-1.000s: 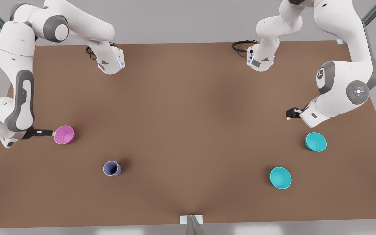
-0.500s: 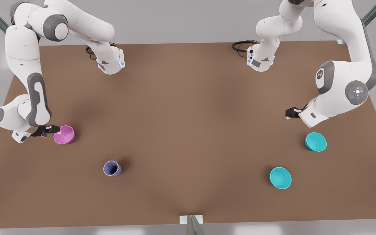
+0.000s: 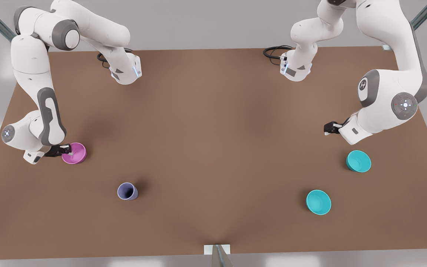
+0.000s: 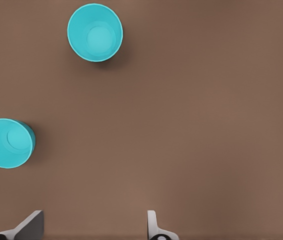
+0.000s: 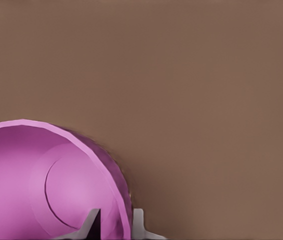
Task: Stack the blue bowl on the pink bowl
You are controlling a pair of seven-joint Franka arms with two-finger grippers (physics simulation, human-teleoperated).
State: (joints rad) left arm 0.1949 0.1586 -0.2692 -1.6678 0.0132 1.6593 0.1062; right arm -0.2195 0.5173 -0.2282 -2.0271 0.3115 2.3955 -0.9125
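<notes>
Smooth round pink bowl (image 3: 75, 153) on matte brown table (image 3: 213, 129), rim pinched by right gripper (image 3: 66, 150). Left gripper (image 3: 328, 128) spread apart, near two glossy blue bowls (image 3: 358, 161).

The pink bowl (image 5: 41, 185) is cut by the right wrist view's edge. In the left wrist view, 1 teal bowl (image 4: 5, 143) is cut too.

Two white articulated robot arms with grey joint sections.
Rounded glossy white casings; dark grey bands and round grey caps at the joints, one cap carrying a small lit dial; black cables coil at each base; small black hands with pale fingertips.
</notes>
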